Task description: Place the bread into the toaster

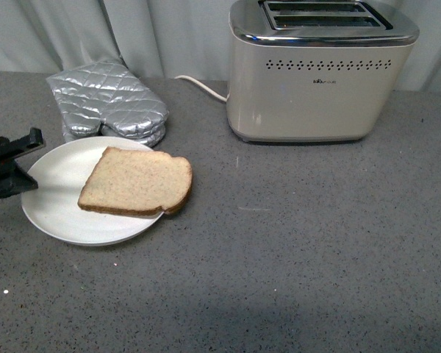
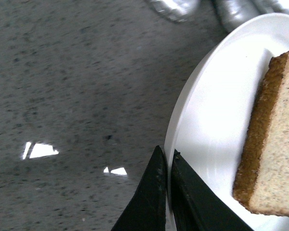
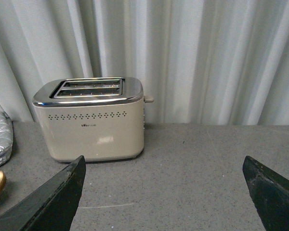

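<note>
The left gripper (image 2: 167,151) had its fingers almost together at the rim of the plate (image 2: 207,120). Whether they pinched it was hard to tell, and the front view cut most of that gripper off. The right gripper (image 3: 164,166), seen only by its own wrist camera, stood wide apart. The bread (image 1: 136,182) lay flat on the plate, one corner overhanging the rim, with an oven mitt (image 1: 106,99) just behind the plate and the toaster (image 1: 320,70) well beyond it.

Kitchen-style counter, looks staged. A grey speckled countertop (image 1: 294,257) is laid with a cream two-slot toaster (image 1: 320,73), its white cord (image 1: 202,86), a silver quilted oven mitt (image 1: 106,99) and a slice of bread (image 1: 136,182) on a white plate (image 1: 55,202). The far side is closed off by a pleated pale curtain (image 1: 95,29); a mock-up set is suggested, not confirmed.
</note>
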